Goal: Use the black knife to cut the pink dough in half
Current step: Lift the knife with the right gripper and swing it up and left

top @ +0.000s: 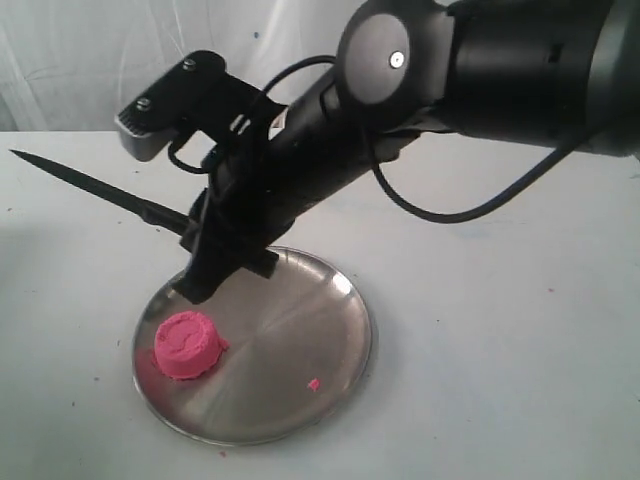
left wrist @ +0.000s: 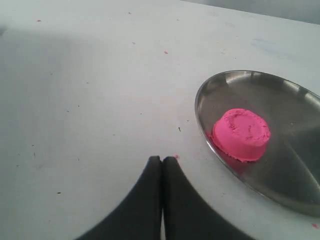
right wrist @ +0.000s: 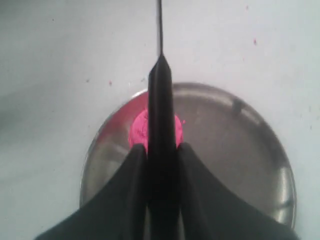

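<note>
The pink dough (top: 187,345) is one round puck on the near-left part of the steel plate (top: 330,310). My right gripper (top: 203,252) hangs above the plate's far-left edge, shut on the handle of the black knife (top: 90,186). The blade sticks out up and to the left over the table. In the right wrist view the knife (right wrist: 161,100) runs between my fingers (right wrist: 134,165), with the dough (right wrist: 137,134) beneath it, partly hidden. My left gripper (left wrist: 162,159) is shut on nothing, over bare table beside the plate (left wrist: 295,175) and short of the dough (left wrist: 241,134).
A small pink crumb (top: 314,384) lies on the plate to the right of the dough. More tiny pink specks dot the white table (top: 500,380) around the plate. The right arm's dark bulk spans the upper right of the exterior view.
</note>
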`<state>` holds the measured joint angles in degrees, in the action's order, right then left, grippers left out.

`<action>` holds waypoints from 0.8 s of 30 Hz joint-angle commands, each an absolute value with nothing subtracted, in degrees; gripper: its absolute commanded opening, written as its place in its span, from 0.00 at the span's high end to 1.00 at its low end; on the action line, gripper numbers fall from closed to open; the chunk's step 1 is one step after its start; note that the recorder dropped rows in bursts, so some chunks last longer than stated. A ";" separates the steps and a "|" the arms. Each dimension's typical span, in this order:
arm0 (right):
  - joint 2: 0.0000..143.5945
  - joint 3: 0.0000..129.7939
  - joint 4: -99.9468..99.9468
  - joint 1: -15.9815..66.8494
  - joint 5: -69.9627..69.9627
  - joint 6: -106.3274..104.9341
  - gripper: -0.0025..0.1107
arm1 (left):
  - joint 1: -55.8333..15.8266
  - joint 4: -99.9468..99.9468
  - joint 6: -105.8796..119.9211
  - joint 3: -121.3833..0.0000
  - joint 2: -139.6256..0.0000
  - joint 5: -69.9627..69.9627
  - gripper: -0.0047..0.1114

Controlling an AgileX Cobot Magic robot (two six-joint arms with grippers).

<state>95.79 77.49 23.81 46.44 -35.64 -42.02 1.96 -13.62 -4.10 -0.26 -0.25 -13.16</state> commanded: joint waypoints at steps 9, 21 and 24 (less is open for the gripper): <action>95.07 82.04 22.11 53.44 -34.06 -44.71 0.98 | 2.14 -13.68 -4.04 0.00 0.00 -13.07 0.96; 95.41 85.88 22.23 59.73 -29.59 -44.82 0.98 | 2.14 -13.68 -4.04 0.00 0.00 -13.07 0.96; 95.41 86.46 22.23 61.45 -29.45 -44.82 0.98 | 2.14 -13.68 -4.04 0.00 0.00 -13.07 0.96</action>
